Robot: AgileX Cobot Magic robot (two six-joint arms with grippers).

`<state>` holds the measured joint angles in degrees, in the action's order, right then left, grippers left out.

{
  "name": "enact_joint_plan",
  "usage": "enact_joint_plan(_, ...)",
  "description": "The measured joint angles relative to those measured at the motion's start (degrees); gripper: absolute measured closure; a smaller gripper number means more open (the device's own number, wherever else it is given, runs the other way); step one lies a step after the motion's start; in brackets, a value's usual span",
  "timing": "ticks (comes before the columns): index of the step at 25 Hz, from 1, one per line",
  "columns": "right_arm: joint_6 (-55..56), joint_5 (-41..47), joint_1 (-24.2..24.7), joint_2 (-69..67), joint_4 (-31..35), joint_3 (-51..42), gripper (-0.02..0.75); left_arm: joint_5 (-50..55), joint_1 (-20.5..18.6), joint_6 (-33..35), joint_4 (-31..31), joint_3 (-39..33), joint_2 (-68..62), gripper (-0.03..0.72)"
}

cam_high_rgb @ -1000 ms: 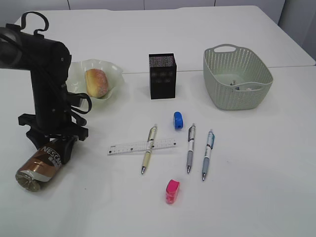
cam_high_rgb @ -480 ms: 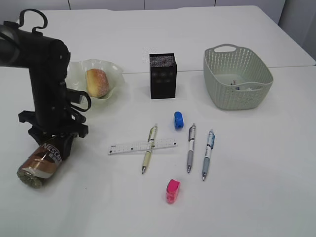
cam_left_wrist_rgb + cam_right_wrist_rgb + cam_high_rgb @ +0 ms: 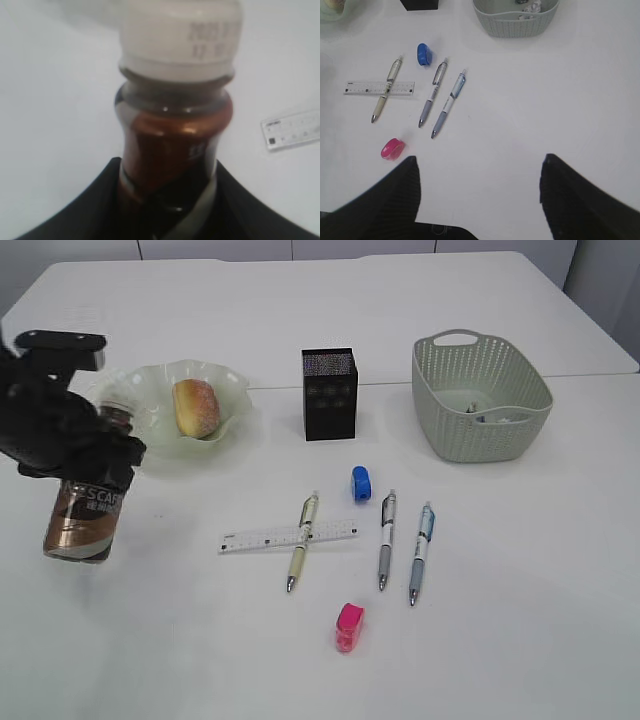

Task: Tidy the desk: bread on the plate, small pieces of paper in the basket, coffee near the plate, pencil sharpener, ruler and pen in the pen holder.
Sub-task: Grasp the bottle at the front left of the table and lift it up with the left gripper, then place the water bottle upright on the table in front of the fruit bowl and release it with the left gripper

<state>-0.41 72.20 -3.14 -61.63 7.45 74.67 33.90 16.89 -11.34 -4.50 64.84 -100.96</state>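
My left gripper (image 3: 100, 455) is shut on the coffee (image 3: 84, 520), a brown bottle held nearly upright above the desk (image 3: 200, 640), left of the plate (image 3: 232, 385). In the left wrist view the fingers (image 3: 100, 200) clamp the coffee (image 3: 175, 145) below its white cap. The bread (image 3: 196, 406) lies on the plate. The ruler (image 3: 288, 536) lies under a pen (image 3: 302, 554), with two more pens (image 3: 385, 538) to the right. A blue pencil sharpener (image 3: 360, 483) lies near the black pen holder (image 3: 329, 393) and a pink one near the front of the desk. My right gripper (image 3: 480, 165) hangs open over bare desk.
The basket (image 3: 480, 395) stands at the back right with small pieces of paper (image 3: 500, 418) inside. In the right wrist view the ruler (image 3: 379, 88), the blue sharpener (image 3: 424, 54) and the pink sharpener (image 3: 393, 149) lie ahead to the left, and the basket (image 3: 515, 20) is at the top.
The left gripper closed on the coffee as it lay on the desk, then lifted it and swung it upright, up beside the plate. Nothing else moved.
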Motion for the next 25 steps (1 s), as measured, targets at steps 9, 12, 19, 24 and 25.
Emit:
enact_joint_plan(9, -0.1, 0.0, 0.0, 0.8, -1.6, 0.0, 0.164, -62.2, -2.6, -0.6, 0.3, -30.9, 13.2, 0.368)
enact_joint_plan(12, -0.1, 0.0, 0.0, 2.5, -3.8, 0.0, 0.164, -68.3, -2.7, -0.6, 0.1, -32.3, 11.2, 0.368)
enact_joint_plan(19, -0.1, 0.1, 0.0, 4.2, -6.3, 0.0, 0.164, -74.9, -2.7, -0.5, -0.4, -32.5, 5.8, 0.368)
enact_joint_plan(24, -0.1, 0.1, 0.0, 4.2, -6.4, 0.0, 0.164, -87.9, -2.7, 4.1, -0.5, -32.5, -1.5, 0.368)
enact_joint_plan(25, -0.1, 0.1, 0.0, 4.3, -6.4, 0.0, 0.164, -90.5, -2.7, 4.5, -0.4, -32.5, -3.0, 0.368)
